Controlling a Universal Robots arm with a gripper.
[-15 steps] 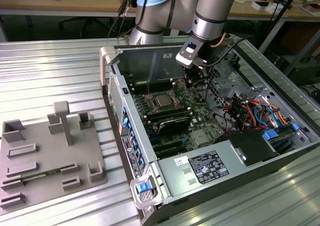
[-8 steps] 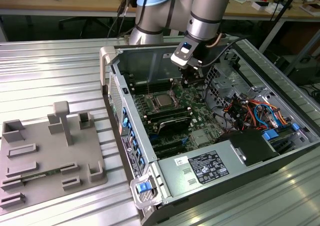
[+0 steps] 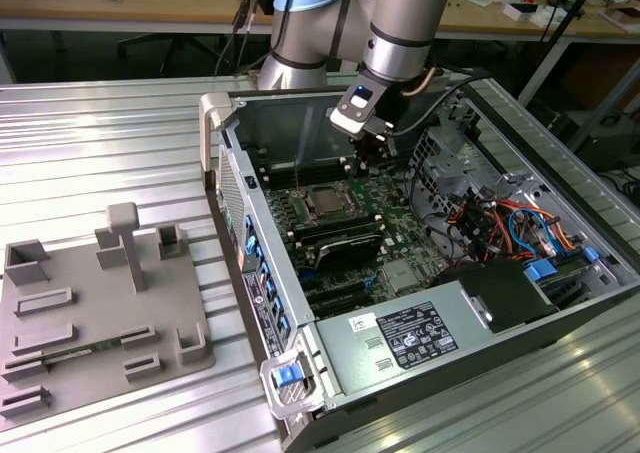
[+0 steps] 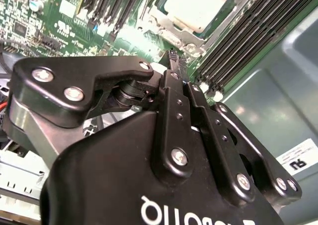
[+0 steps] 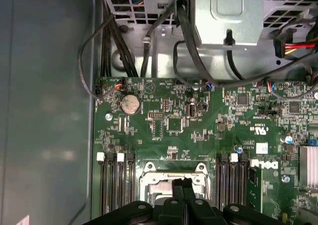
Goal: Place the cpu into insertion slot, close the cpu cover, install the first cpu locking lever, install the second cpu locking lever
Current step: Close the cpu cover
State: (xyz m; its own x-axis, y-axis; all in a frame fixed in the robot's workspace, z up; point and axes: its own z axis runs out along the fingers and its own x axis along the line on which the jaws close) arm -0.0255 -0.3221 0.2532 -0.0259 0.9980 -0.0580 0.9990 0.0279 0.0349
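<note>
case: big grey sheet-metal PC tower, lying on its side with the panel off, on a ribbed metal worktop
board: green, packed with tiny parts, with a round shiny coin cell near one edge
chip: flat square with a pale, matte silvery top, sitting in the socket. In the exterior view it's the small grey square mid-board
socket: square with a bright silver metal rim, set between two banks of long black memory slots
cover: thin stamped silver metal framing the chip. It looks like it's lying flat, but honestly I can't tell if it's all the way down
jaws: two slim black fingers pressed together with nothing between them. The tips hang right over the socket's rim in the first wrist view, and I can't say whether they touch it
arm: smooth silver-grey tube with pale blue caps, hanging into the case over the board
cables: a tangle of orange, red and blue on the exterior view's right of the board
tray: matte grey plate with blocky holders and one upright post, on the worktop just beside the case, on the exterior view's left
</note>
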